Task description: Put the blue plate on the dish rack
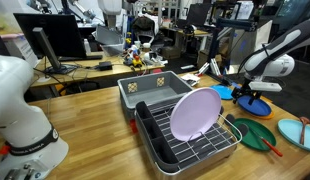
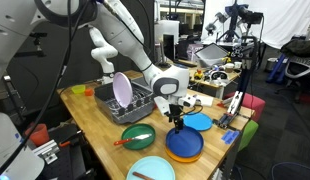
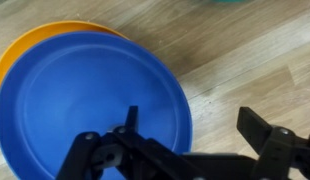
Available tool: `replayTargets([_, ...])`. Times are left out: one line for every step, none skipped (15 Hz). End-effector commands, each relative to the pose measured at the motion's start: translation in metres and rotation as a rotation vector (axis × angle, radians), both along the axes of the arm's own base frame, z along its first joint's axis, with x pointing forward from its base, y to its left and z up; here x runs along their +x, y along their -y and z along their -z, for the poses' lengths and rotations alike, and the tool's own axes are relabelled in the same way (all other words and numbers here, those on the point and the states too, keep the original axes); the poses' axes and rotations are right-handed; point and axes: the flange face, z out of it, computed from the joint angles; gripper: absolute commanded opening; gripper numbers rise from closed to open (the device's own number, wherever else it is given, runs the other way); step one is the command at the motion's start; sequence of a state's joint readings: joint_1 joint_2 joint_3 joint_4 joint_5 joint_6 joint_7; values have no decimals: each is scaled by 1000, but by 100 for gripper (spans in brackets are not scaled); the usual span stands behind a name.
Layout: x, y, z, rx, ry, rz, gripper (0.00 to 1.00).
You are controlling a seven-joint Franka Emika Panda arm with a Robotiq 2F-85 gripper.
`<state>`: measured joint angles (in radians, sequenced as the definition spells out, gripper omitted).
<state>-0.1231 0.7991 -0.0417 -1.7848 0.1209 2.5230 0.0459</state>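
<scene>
The blue plate (image 3: pixel 85 100) lies flat on an orange plate (image 3: pixel 20 55) on the wooden table. It shows in both exterior views (image 1: pixel 255 105) (image 2: pixel 184 145). My gripper (image 3: pixel 193 125) hangs open just above the plate's rim, one finger (image 3: pixel 130 118) over the blue surface and the other finger (image 3: pixel 257 125) over bare wood. Nothing is between the jaws. In both exterior views the gripper (image 1: pixel 253 96) (image 2: pixel 176 121) points down at the plate. The dish rack (image 1: pixel 210 148) (image 2: pixel 142 103), silver wire over a dark tray, holds a lavender plate (image 1: pixel 195 113) (image 2: pixel 122 88) standing upright.
A grey plastic bin (image 1: pixel 155 88) sits behind the rack. A lighter blue plate (image 2: pixel 199 121), a green plate (image 2: pixel 138 135) with a red utensil and a sky-blue plate (image 1: pixel 295 132) lie around the stack. Monitors and clutter stand on the desks behind.
</scene>
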Motion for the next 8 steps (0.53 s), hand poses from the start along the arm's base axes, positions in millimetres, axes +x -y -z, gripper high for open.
replayTargets([9, 8, 6, -36, 25, -31, 100])
replayTargets([11, 9, 6, -44, 29, -38, 100])
replayTargets([12, 10, 8, -49, 31, -45, 100])
replayTargets([13, 10, 8, -52, 33, -51, 100])
replayTargets([13, 9, 9, -53, 32, -57, 100])
replayTargets([14, 8, 10, -56, 31, -62, 100])
replayTargets([14, 8, 11, -60, 30, -69, 100])
replayTargets([15, 7, 13, -63, 28, -75, 100])
